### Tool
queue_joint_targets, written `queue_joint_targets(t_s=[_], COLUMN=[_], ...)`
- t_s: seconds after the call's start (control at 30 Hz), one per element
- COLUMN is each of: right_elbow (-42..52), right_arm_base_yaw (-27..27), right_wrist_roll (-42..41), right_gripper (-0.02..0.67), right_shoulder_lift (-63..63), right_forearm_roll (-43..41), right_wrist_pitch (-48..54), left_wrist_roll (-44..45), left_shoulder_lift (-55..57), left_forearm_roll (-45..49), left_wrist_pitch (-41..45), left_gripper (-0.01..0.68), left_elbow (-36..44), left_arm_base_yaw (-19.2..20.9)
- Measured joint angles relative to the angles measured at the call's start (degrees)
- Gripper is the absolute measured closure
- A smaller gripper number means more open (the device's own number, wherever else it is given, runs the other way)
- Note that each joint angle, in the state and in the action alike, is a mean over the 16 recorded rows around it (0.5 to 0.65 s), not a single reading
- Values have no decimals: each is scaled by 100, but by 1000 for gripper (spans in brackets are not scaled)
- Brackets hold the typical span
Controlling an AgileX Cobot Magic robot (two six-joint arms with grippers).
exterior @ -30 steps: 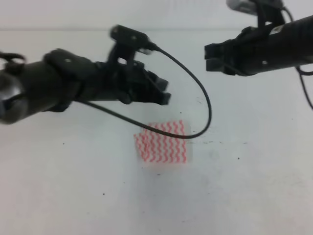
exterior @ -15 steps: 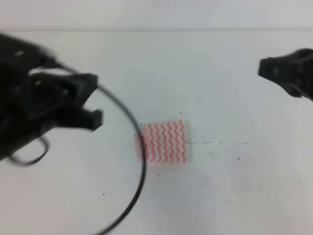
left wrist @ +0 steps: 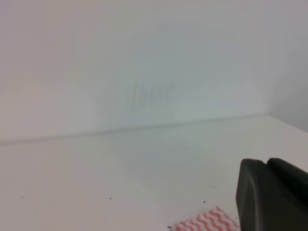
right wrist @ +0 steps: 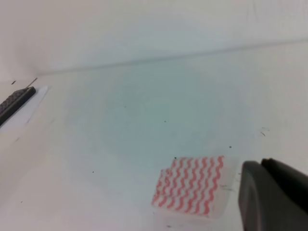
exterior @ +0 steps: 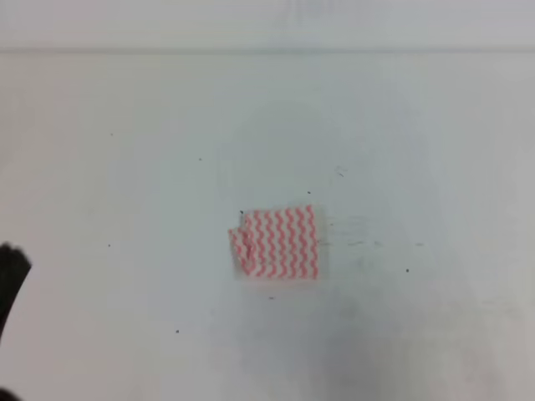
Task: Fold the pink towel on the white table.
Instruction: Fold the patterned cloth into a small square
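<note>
Pink towel point(exterior: 277, 243) folded into a small rectangle, flat on the white counter point(exterior: 401, 150), one corner turned over at its left edge. Seen low and left of the right jaws point(right wrist: 274, 195) in the right wrist view; only a corner visible beside the left jaws point(left wrist: 269, 195) in the left wrist view. Nothing between either jaws; open or clenched cannot be told. Towel untouched by both.

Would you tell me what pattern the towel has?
Pink-red and white wavy zigzag stripes on the pink towel, clearest in the exterior high view.
</note>
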Motion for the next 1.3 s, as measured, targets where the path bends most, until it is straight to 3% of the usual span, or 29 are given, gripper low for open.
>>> queue_joint_targets(t_s=[0.27,0.6,0.93,1.3], right_elbow=[1029,2250,3199,3427], right_arm_base_yaw=[0,2,-3,-8], right_wrist_roll=[-4,-16,-27,-254], right_gripper=[667,667,667,667], right_shoulder_lift=[-1517,-2988,-3197,-3150], right_forearm_roll=[9,-2,13,-77], right_wrist_pitch=[-332,-1462,-2728,-2564], left_wrist_roll=[-4,1,-11,-17], left_shoulder_lift=[-1051,-1299,-1247,-1218], left_forearm_roll=[-42,-46,-27,-13], left_wrist_pitch=[-1,-379,-593,-644], left_gripper=[678,678,677,677], left_elbow=[914,1675,1868,1894], left_arm_base_yaw=[-4,-5,-1,1])
